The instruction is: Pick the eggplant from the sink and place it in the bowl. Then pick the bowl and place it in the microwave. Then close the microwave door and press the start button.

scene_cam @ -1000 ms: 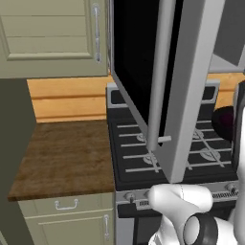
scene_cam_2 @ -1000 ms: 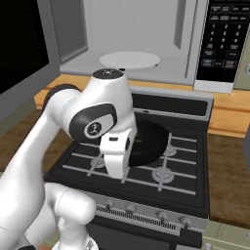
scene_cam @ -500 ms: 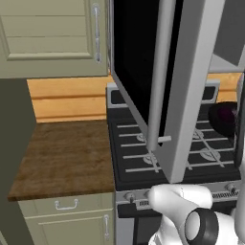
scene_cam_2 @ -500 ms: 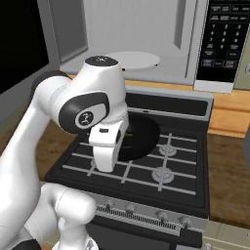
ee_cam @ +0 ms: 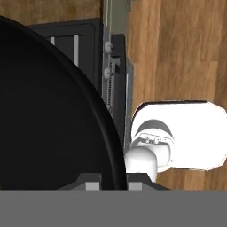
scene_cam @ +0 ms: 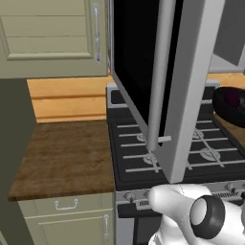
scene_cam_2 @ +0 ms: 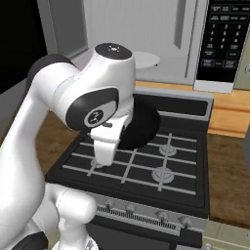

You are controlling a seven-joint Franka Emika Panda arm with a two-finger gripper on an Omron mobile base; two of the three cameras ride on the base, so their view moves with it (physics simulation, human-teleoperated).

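My tool (ee_cam: 113, 184) is clamped on the rim of the wide, round black bowl (ee_cam: 44, 111), the rim pinched between its tips. Over the last second my wrist has climbed and swung a little, so the bowl now hangs higher above the black gas stove (scene_cam_2: 146, 171) below my tool. A purple gleam inside the bowl is, I judge, the small dark purple eggplant (scene_cam: 235, 97). That puts me mid-carry. Beyond and above my tool the light grey microwave (scene_cam_2: 146, 29) stands open, its white round turntable (scene_cam_2: 141, 59) bare. Its grey-framed black glass door (scene_cam: 139, 72) is swung wide, to one side of my tool.
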